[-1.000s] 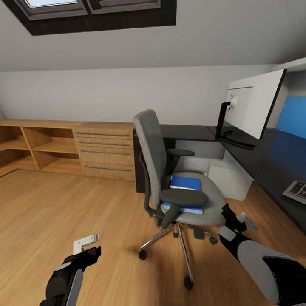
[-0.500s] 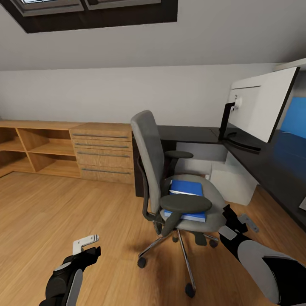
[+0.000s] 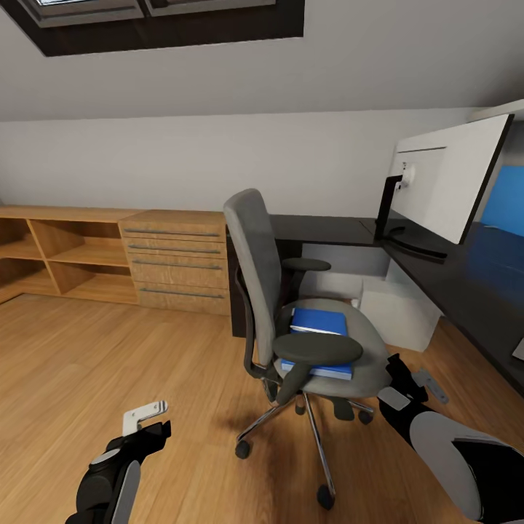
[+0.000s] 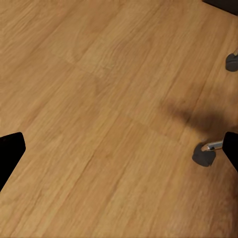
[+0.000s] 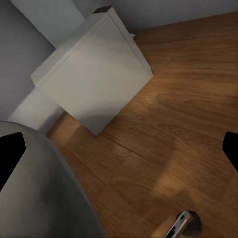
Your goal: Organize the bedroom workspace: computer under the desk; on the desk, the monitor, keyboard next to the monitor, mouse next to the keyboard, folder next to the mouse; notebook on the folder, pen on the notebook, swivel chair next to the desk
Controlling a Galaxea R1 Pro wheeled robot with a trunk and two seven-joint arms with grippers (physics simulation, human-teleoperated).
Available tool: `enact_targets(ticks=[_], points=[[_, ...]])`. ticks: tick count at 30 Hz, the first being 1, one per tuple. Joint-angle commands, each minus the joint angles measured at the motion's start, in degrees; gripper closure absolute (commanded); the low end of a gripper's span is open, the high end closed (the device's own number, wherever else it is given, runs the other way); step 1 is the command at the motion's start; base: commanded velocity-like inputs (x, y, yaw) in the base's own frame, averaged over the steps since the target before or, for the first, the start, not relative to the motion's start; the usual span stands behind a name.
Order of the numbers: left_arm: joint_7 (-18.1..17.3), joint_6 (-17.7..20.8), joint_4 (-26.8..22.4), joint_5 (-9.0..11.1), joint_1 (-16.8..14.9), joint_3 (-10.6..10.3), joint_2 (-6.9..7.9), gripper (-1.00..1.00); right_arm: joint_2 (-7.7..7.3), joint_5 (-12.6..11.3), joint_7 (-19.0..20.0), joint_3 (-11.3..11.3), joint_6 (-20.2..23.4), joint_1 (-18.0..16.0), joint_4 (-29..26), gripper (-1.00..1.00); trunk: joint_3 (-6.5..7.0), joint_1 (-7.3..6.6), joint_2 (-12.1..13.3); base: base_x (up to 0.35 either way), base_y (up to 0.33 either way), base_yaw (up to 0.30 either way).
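While my base faces the bedroom corner, the swivel chair [image 3: 291, 306] stands on the wooden floor [image 3: 109, 364] just out from the worktop [image 3: 451, 284], its back toward the low wooden drawer cabinet [image 3: 178, 260]. On its grey seat lies the blue folder [image 3: 318, 320], stacked over another blue-and-white layer, partly hidden behind the near black armrest. The monitor [image 3: 447, 178] stands on the worktop, white back toward me, on its curved black stand. Under the worktop, beyond the chair, sits the pale computer [image 3: 397, 313] on the floor; my right wrist view shows it too [image 5: 94, 74], near the chair's grey seat edge [image 5: 44, 188].

My left tool [image 3: 145, 416] hangs low over bare floor, well apart from the chair; its fingers spread wide at the edges of the left wrist view, nothing between them, with two chair casters [image 4: 204, 154] beyond. My right tool [image 3: 415, 375] hovers just beside the seat's front corner, fingers likewise apart and empty. At the far right edge of the head view a pale sliver lies on the worktop; I cannot tell what it is.
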Motion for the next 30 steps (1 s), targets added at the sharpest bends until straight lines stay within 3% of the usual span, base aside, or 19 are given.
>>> enact_targets(ticks=[1,15,30], points=[[0.36,0.21,-0.06,0.52,-0.04,0.04,-0.03,-1.0,0.02,0.5,-0.41,-0.2,0.01,-0.03,-0.05,-1.0,-0.06,-0.01,-0.02,0.0,0.0,0.0],[0.3,0.17,-0.07,0.52,-0.04,0.04,-0.03,-1.0,0.07,0.41,-0.39,-0.2,0.53,-0.04,-0.03,-1.0,-0.06,-0.01,-0.02,0.0,0.0,0.0],[0.29,0.18,-0.07,0.52,-0.04,-0.03,-0.03,-1.0,-0.78,0.36,0.07,-0.29,8.43,-0.04,-0.11,-1.0,-0.06,-0.01,-0.02,0.0,0.0,0.0]])
